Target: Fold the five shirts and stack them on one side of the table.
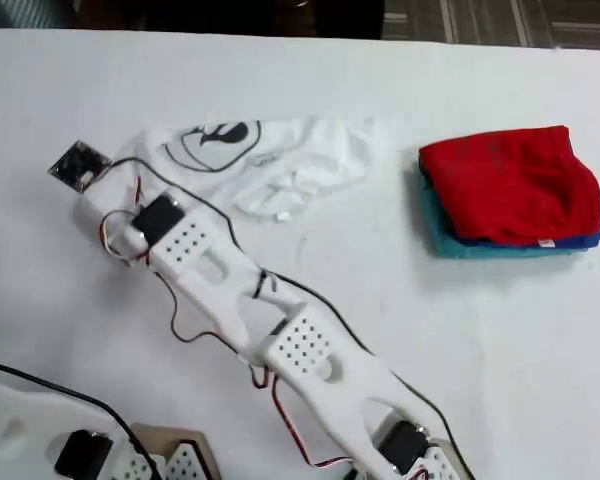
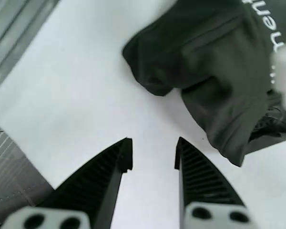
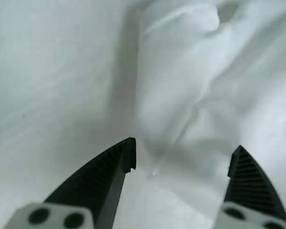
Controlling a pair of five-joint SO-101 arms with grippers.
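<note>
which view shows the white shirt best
The high view: nearly the whole white shirt, crumpled. The right wrist view gives a close patch of its folds by the right gripper; the left wrist view faces a dark shirt.

Right arm [image 1: 280, 320]: white segments, stretched long and low from the near right edge diagonally to the far left, elbow almost straight. Red and black cables [image 1: 277, 405] run along its side.
Right wrist [image 1: 165, 228]: black servo on top, small camera board [image 1: 80, 165] at the outermost end.
Right gripper [image 3: 183, 160]: two black ribbed fingers [image 3: 109, 176], tips set wide apart.
Left arm [image 1: 30, 430]: white, drawn back at the near left corner, cut off by the edge of the high view.
Left gripper [image 2: 152, 155]: black ribbed fingers [image 2: 105, 179], parted by a narrower gap, tips level.
</note>
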